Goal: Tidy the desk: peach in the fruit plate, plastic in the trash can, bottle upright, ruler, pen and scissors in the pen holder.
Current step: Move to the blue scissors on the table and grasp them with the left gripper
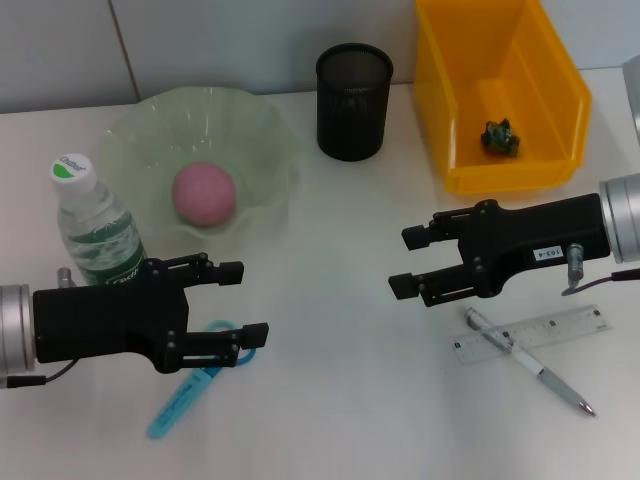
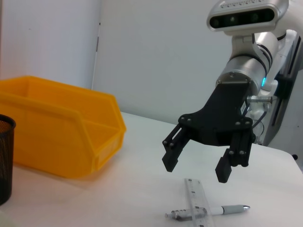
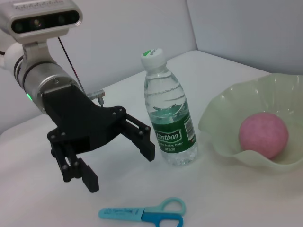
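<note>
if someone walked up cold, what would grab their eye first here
Probably the yellow bin at the far right, with a green plastic scrap inside, and the pink peach sitting in the pale green fruit plate at far left. Then the two open black tools: the left tool hovers over blue scissors, the right tool beside ruler and pen.

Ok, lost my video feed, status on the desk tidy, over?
Left tool open above scissors. Right tool open beside ruler and pen. Peach plated, bottle upright. Nothing in the way.
</note>
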`<action>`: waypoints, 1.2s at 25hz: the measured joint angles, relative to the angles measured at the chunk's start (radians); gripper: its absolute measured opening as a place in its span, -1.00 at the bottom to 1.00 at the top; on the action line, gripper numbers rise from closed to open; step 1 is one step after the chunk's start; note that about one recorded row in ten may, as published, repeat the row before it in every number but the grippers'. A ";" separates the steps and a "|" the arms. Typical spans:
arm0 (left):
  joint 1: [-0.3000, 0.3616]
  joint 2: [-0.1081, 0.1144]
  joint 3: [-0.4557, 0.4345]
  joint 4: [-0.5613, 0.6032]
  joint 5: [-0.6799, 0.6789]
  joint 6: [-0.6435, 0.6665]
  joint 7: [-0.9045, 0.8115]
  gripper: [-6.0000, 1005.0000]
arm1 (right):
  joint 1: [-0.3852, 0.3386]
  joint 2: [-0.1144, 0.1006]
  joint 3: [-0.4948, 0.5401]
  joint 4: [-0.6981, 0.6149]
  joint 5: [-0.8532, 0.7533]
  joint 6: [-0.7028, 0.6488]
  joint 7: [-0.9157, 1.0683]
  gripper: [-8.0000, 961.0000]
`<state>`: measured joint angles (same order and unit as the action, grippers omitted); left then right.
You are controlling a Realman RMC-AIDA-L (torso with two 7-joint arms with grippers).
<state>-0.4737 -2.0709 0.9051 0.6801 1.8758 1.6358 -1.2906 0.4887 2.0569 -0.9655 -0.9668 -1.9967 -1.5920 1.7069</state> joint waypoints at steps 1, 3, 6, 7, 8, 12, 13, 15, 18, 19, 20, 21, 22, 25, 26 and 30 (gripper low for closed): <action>0.000 0.000 0.000 0.001 -0.001 0.000 -0.002 0.64 | 0.000 -0.001 0.000 0.000 -0.001 -0.003 -0.001 0.49; -0.001 0.002 0.000 0.004 -0.001 0.001 -0.010 0.64 | 0.004 -0.005 0.000 -0.003 -0.006 -0.020 -0.001 0.49; -0.009 0.006 0.006 0.023 0.003 0.004 -0.052 0.64 | 0.014 -0.012 0.001 -0.009 -0.014 -0.055 0.001 0.49; -0.011 0.007 0.009 0.042 0.009 0.007 -0.080 0.64 | 0.017 -0.015 0.002 -0.012 -0.016 -0.062 0.003 0.48; -0.011 0.008 0.012 0.067 0.017 0.014 -0.115 0.64 | 0.020 -0.016 0.002 -0.012 -0.019 -0.066 0.005 0.48; -0.012 0.008 0.027 0.198 0.080 0.055 -0.284 0.64 | 0.028 -0.020 0.003 -0.014 -0.043 -0.067 0.008 0.48; -0.013 0.008 0.037 0.234 0.097 0.068 -0.334 0.64 | 0.030 -0.020 0.004 -0.014 -0.049 -0.066 0.008 0.48; -0.020 0.008 0.068 0.291 0.129 0.088 -0.417 0.64 | 0.035 -0.021 0.004 -0.012 -0.063 -0.062 0.014 0.48; -0.039 0.008 0.128 0.385 0.195 0.116 -0.541 0.64 | 0.042 -0.023 0.004 -0.011 -0.079 -0.057 0.024 0.48; -0.051 0.008 0.151 0.415 0.226 0.126 -0.597 0.64 | 0.043 -0.024 0.004 -0.011 -0.081 -0.056 0.028 0.48; -0.064 0.008 0.167 0.436 0.249 0.135 -0.637 0.64 | 0.046 -0.024 0.004 -0.010 -0.081 -0.056 0.031 0.48; -0.064 0.008 0.167 0.436 0.249 0.135 -0.637 0.64 | 0.049 -0.025 0.004 -0.010 -0.082 -0.056 0.035 0.48; -0.095 0.007 0.183 0.467 0.295 0.161 -0.707 0.64 | 0.050 -0.026 0.004 -0.010 -0.082 -0.055 0.037 0.48; -0.135 0.004 0.204 0.498 0.343 0.194 -0.797 0.64 | 0.051 -0.027 0.004 -0.011 -0.082 -0.055 0.038 0.48; -0.135 0.004 0.204 0.498 0.343 0.194 -0.797 0.64 | 0.051 -0.027 0.004 -0.011 -0.082 -0.055 0.038 0.48; -0.210 0.000 0.273 0.537 0.433 0.195 -0.991 0.64 | 0.051 -0.027 0.004 -0.011 -0.087 -0.055 0.038 0.47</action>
<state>-0.6835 -2.0711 1.1781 1.2175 2.3084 1.8308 -2.2820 0.5398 2.0298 -0.9618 -0.9775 -2.0833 -1.6474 1.7453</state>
